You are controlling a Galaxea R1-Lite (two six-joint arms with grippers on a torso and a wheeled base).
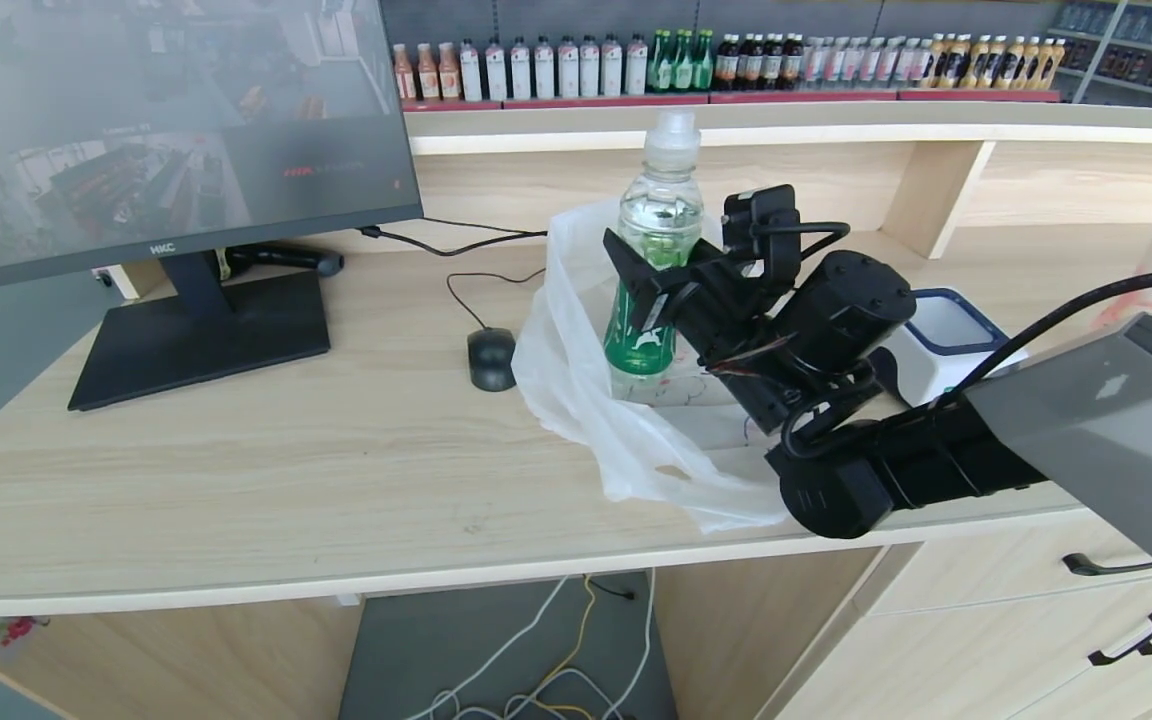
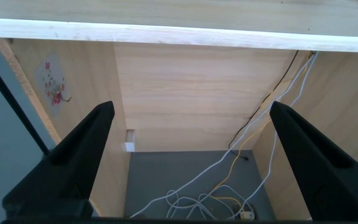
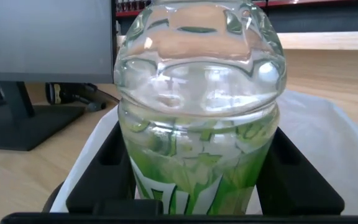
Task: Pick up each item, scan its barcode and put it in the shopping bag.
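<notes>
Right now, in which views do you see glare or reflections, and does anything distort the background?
Head view: pale glare hazes the monitor screen. Right wrist view: the bottle, held by the right gripper, shows bright highlights and bends the background. Left wrist view: even light, no glare.

Bright even indoor light, soft shadows on the bench [image 1: 286,470], hazy reflections across the monitor [image 1: 166,120], highlights on the near bottle [image 3: 197,81], head-view edges bowed
</notes>
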